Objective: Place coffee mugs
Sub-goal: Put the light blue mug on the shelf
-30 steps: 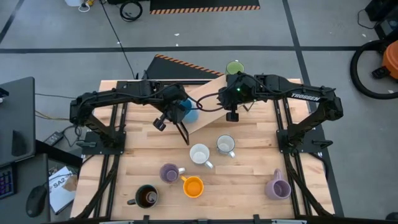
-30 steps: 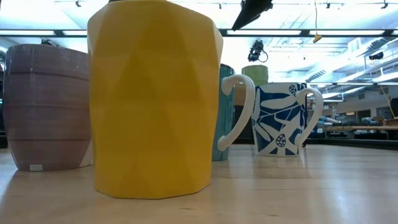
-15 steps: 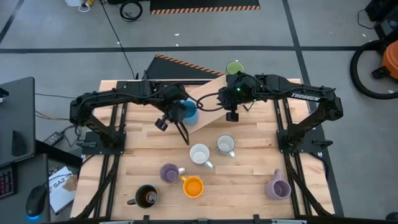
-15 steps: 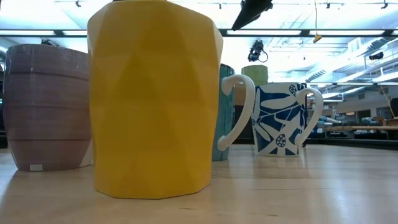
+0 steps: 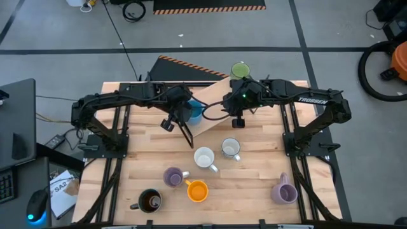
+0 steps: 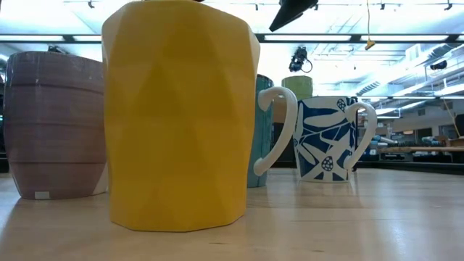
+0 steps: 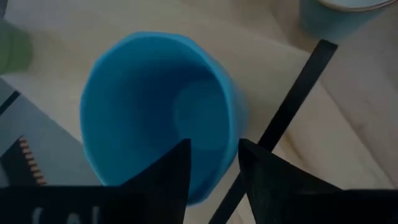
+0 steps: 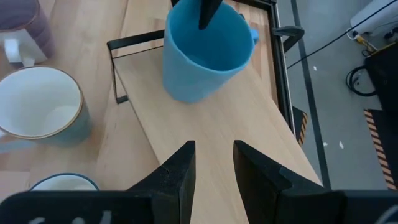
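Note:
A blue mug point(image 7: 155, 106) stands on a sloped wooden board point(image 8: 217, 118) at the back middle of the table. My left gripper point(image 7: 214, 152) is open at its rim, with one finger inside the mug and the other outside its wall. In the right wrist view that inner finger point(image 8: 208, 12) dips into the blue mug point(image 8: 205, 56) from above. My right gripper point(image 8: 213, 158) hovers over the board to the mug's right, its fingers slightly apart with nothing between them. A green mug point(image 5: 240, 69) sits at the board's far end. My left gripper straddles the blue mug's wall point(image 7: 211, 134) at the rim, coming from above at a slant. I cannot tell whether either finger touches the wall. The mug stands by itself on the board.
On the near half of the table stand a white mug point(image 5: 204, 158), a pale mug point(image 5: 230, 148), a purple mug point(image 5: 173, 176), an orange mug point(image 5: 198, 190), a dark mug point(image 5: 150, 201) and a lavender mug point(image 5: 284, 191). A black wire stand point(image 5: 187, 133) props the board.
My left gripper has stayed at the blue mug and tipped slightly. The mug has remained on the board.

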### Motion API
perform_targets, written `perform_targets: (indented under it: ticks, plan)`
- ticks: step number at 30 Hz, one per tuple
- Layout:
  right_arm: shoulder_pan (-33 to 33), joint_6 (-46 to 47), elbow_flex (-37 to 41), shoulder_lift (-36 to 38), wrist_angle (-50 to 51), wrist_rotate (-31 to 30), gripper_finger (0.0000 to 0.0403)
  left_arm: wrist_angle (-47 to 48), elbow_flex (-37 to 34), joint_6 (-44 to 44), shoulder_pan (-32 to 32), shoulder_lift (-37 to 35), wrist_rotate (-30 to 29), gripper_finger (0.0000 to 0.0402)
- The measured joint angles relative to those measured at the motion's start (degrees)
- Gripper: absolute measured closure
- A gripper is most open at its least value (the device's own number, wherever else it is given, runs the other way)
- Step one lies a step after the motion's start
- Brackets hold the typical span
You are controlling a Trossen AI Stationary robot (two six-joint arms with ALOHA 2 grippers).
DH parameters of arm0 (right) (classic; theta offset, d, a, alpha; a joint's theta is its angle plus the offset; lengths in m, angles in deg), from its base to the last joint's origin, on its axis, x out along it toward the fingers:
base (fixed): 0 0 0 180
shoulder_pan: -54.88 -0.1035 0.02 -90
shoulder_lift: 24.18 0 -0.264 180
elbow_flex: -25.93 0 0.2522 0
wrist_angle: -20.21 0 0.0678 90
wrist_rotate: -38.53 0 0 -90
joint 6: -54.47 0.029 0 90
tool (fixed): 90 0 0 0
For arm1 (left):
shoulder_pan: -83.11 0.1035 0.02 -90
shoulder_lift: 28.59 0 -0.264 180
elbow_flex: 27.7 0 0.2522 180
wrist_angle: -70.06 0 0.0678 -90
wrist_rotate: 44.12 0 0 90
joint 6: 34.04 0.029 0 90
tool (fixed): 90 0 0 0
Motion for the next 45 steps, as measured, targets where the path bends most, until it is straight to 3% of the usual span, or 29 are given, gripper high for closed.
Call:
perform_targets:
  ticks: [4,18,24,27,33,45]
  plan:
    - [0.0,0.71,0.0,-0.03,-0.37,0.35,0.0289,0.64,0.0,-1.48,-1.79,-0.21,-3.47,0.026]
    - [-0.35,0.39,0.0,-0.22,-2.83,1.47,0.0288,-1.49,0.04,-7.3,-4.45,-6.36,-4.39,0.0259]
    - [-1.18,-4.36,2.25,-0.22,-12.33,9.6,0.0288,-4.0,-0.28,-17.39,-5.37,-10.06,2.26,0.0259]
    - [-2.02,-6.36,4.74,-0.22,-18.36,9.79,0.0288,-5.54,-3.69,-21.15,-5.93,-11.73,4.42,0.026]
    - [-3.76,-8.48,6.34,-0.59,-22.62,5.9,0.0288,-10.31,-12.99,-24.14,-7.14,-16.74,2.73,0.026]
    - [-3.5,-10.76,-0.39,-8.68,-20.82,6.21,0.0288,-21.56,-25.55,-31.69,-7.1,-28.28,1.8,0.026]
